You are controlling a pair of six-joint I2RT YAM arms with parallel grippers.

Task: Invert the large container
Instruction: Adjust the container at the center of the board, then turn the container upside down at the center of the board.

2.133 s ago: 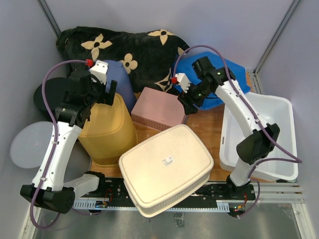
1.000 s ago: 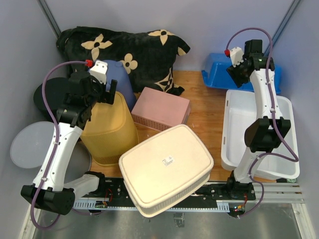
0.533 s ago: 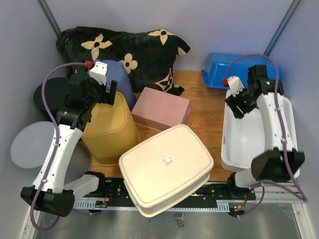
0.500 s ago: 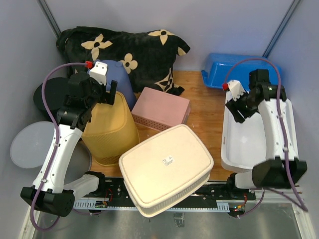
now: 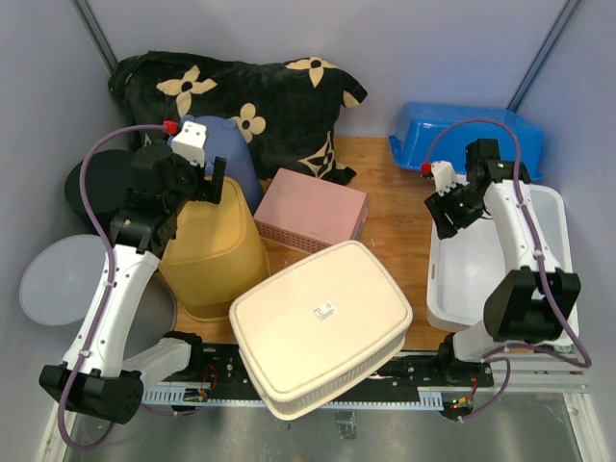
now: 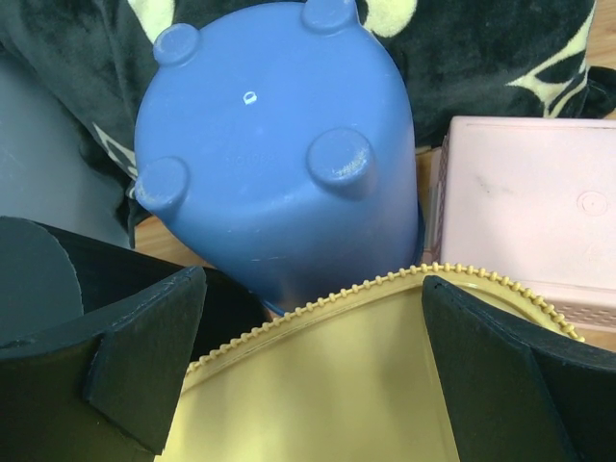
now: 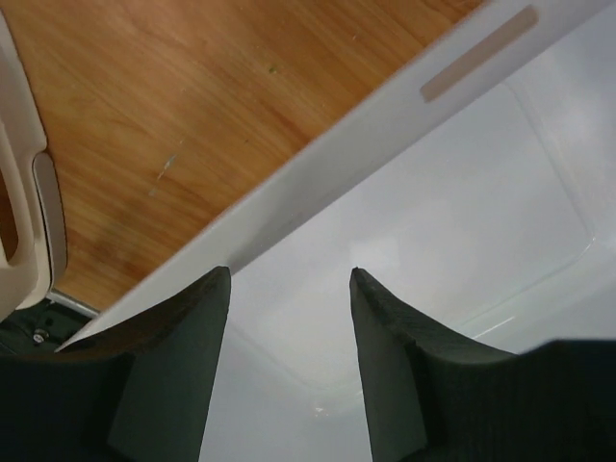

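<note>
Your right gripper point(image 7: 289, 279): half open and closing over large white plastic tub point(image 5: 462, 279) left rim, bare wooden table point(image 5: 399, 217) alongside; left gripper point(image 6: 310, 289) wide open.

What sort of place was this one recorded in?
Most likely a robot test cell in a lab, not a home: plain grey walls close in a wooden table, a metal rail runs along its near edge, and a white tub, a yellow basket and a blanket crowd it.
</note>
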